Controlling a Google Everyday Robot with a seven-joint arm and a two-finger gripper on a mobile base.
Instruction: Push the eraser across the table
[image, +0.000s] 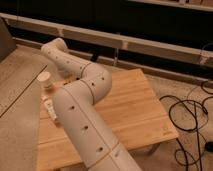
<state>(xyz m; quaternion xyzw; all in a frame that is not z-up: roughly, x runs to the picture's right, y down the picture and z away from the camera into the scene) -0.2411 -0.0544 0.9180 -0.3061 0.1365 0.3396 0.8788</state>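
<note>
The light wooden plank-striped table (135, 110) fills the middle of the camera view. My white arm (82, 107) rises from the bottom, bends at an elbow (96, 82) and reaches back left to a joint (55, 50) over the table's left part. My gripper is hidden behind the arm, somewhere over the table's left side. The eraser is hidden behind the arm too. A small cream cup (44, 78) stands near the table's far left corner. A white flat object (50, 111) lies at the left edge.
A grey speckled surface (17, 100) lies left of the table. Black cables (192, 117) loop on the floor at the right. A low rail and a dark wall (150, 45) run behind the table.
</note>
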